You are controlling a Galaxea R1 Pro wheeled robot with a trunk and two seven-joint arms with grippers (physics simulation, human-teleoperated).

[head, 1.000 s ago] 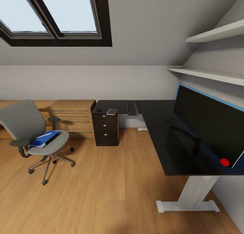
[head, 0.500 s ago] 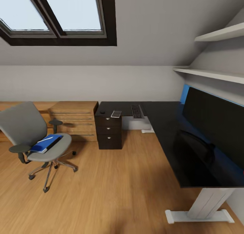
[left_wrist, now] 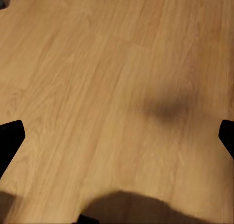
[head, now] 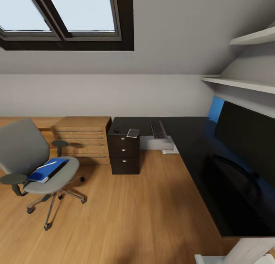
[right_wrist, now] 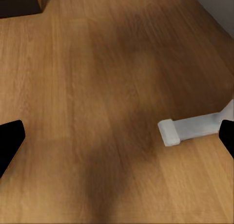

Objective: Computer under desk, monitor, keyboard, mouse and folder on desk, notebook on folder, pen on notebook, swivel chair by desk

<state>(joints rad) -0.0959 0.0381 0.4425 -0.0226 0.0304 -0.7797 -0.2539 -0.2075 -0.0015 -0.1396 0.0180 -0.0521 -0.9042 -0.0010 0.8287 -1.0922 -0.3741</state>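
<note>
Desk (head: 191, 149): L-shaped, black top, runs along back wall and down the right side; black drawers at its left end. Monitor (head: 250, 136) upright on the right wing, against blue back panel. Swivel chair (head: 28, 157) well apart from desk, on wood floor (head: 133, 210) at left. Keyboard (head: 157, 129) on back wing nr the corner. Folder (head: 46, 170) flat on chair seat, w/ pen (head: 47, 164) lying on top. Left gripper (left_wrist: 117, 136): fingertips wide apart, holding nothing, over bare floor. Right gripper (right_wrist: 117, 136): same, wide apart, nothing held; white desk foot (right_wrist: 192, 127) on floor beneath.
</note>
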